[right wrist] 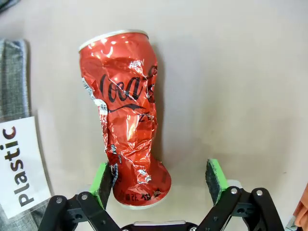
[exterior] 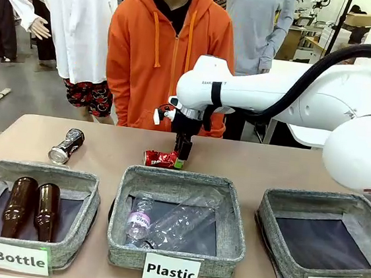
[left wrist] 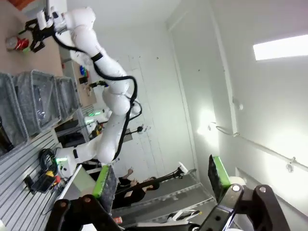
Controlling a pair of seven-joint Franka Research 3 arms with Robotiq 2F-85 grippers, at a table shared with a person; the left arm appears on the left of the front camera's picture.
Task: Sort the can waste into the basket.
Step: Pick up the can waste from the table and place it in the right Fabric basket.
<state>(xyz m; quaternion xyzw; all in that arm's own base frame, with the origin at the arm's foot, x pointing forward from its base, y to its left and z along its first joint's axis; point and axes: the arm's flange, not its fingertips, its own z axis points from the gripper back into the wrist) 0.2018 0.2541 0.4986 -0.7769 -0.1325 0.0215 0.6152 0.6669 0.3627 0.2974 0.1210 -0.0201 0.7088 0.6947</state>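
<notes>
Front view is looking bright and evenly lit, just soft shadows sitting on the table. The ceiling light panel is blowing out white in the left wrist view, and the crushed red can is glinting hard, edges bending fisheye-style.

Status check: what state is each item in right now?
Crushed shiny red metal can: lying on table, ungripped.
Black-and-silver metal can: lying on table, untouched.
Grey woven "Can" basket: empty.
Right jaws: open, astride red can's end.
Left jaws: open, empty.

front across table, right wrist above can
</notes>
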